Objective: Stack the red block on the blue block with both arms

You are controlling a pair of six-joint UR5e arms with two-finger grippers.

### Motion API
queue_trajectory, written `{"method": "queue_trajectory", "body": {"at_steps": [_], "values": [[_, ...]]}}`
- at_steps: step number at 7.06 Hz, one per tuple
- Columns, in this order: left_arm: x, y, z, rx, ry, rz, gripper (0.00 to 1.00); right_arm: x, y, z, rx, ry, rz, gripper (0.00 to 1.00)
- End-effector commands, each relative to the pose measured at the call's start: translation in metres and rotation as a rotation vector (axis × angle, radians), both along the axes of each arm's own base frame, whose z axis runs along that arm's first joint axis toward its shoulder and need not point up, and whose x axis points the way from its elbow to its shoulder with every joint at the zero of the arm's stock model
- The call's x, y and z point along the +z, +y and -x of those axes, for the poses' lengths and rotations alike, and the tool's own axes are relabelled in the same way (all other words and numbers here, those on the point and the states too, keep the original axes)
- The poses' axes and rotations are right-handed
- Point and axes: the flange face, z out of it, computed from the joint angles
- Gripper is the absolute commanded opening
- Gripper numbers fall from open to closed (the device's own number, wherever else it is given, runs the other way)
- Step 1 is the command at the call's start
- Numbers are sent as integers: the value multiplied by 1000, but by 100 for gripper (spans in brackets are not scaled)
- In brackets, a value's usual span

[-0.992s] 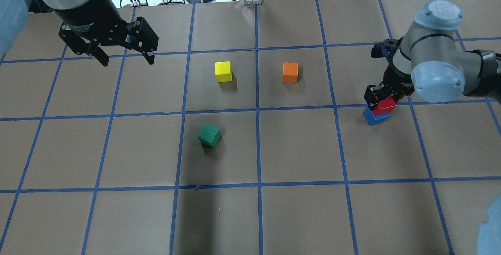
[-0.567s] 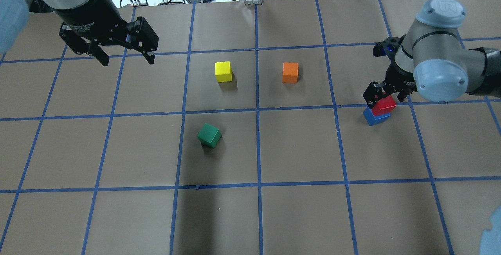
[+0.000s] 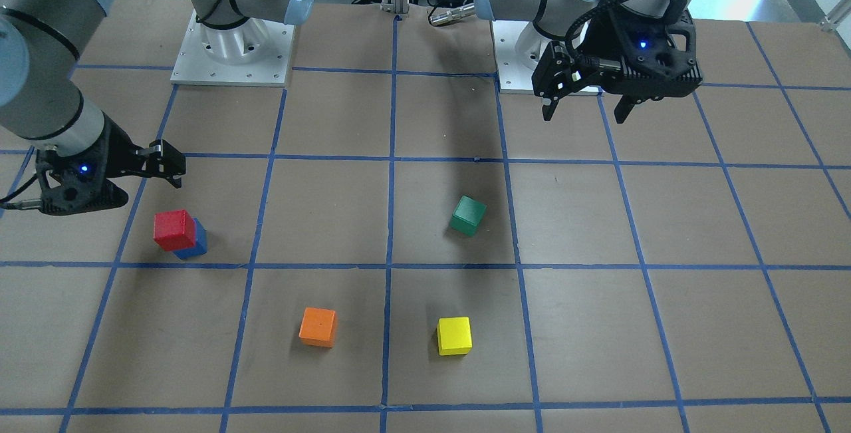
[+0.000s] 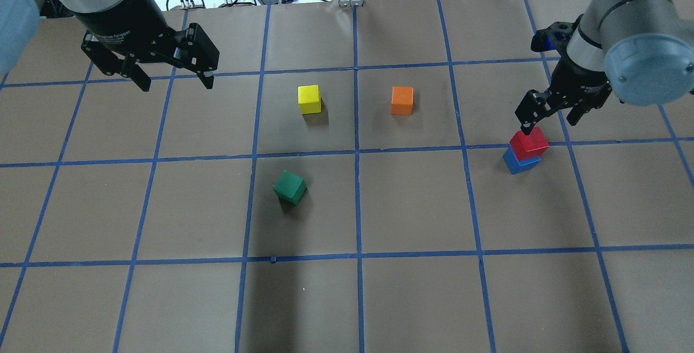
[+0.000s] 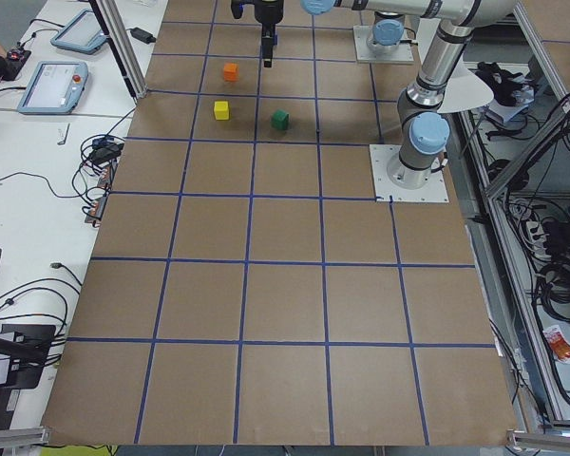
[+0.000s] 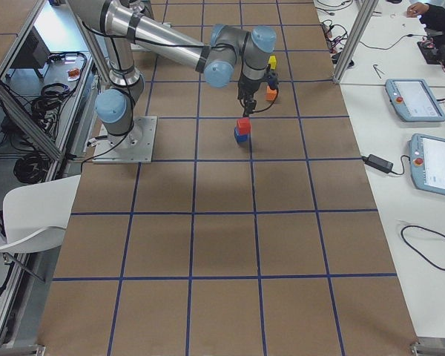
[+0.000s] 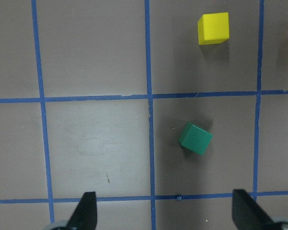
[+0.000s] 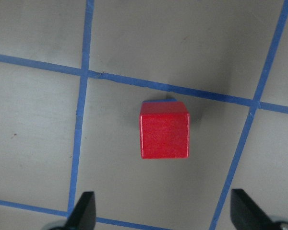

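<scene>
The red block [image 4: 528, 143] sits on top of the blue block [image 4: 519, 164] at the table's right side; the stack also shows in the front view [image 3: 175, 229] with the blue block [image 3: 196, 247] under it. In the right wrist view the red block [image 8: 164, 135] covers nearly all of the blue block [image 8: 158, 101]. My right gripper [image 4: 548, 117] is open and empty, raised above and a little behind the stack. My left gripper [image 4: 176, 83] is open and empty, high at the far left, away from the stack.
A yellow cube [image 4: 309, 99] and an orange cube [image 4: 402, 100] stand mid-table at the far side. A green cube [image 4: 289, 187] lies turned, nearer the middle. Blue tape lines grid the brown table. Cables lie beyond the far edge.
My right gripper has let go of the red block and risen up and back from it. The red block stays on the blue block. The left arm has not moved.
</scene>
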Motion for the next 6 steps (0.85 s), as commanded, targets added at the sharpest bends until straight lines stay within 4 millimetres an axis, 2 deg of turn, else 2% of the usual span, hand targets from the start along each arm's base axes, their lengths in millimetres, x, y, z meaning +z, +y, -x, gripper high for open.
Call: {"method": "queue_trajectory", "body": {"at_steps": [1,3,4,5,6], "values": [[0,0,0,-1,0,0,100,74,22,-10,-15,4,41,100],[0,0,0,1,0,0,100,108,12,-8,-84,33,138,100],[0,0,0,1,0,0,100,108,14,-30,-159,37,132,100],[0,0,0,2,0,0,100,111,18,-73,-130,51,151,100],[0,0,0,2,0,0,100,107,23,-97,-195,50,146,100]]}}
